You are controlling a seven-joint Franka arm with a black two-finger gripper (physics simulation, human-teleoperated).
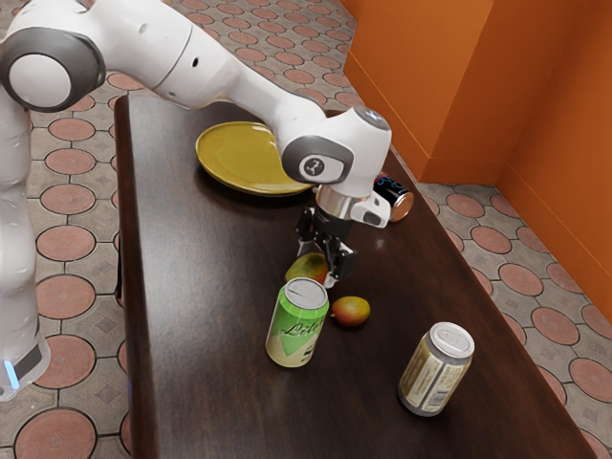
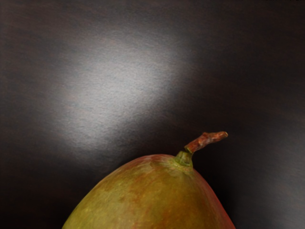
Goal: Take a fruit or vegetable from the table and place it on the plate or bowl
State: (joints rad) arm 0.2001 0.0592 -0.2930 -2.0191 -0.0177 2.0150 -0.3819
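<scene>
A green and red mango [image 1: 306,265] lies on the dark table [image 1: 210,287], just behind a green can. My gripper [image 1: 322,260] is down at this mango, right over it. In the wrist view the mango [image 2: 152,198] looms close under my hand, its brown stem [image 2: 205,141] pointing up and away. A second, smaller mango [image 1: 351,310], orange and red, rests on the table a little nearer the front, apart from the gripper. The yellow plate [image 1: 229,153] sits further back on the table, partly behind my arm.
A green can [image 1: 297,323] stands upright just in front of the gripper. A beige can [image 1: 436,368] stands towards the exterior view's right front. A dark can [image 1: 395,196] lies on its side behind the wrist. Orange walls rise beyond the table's right edge.
</scene>
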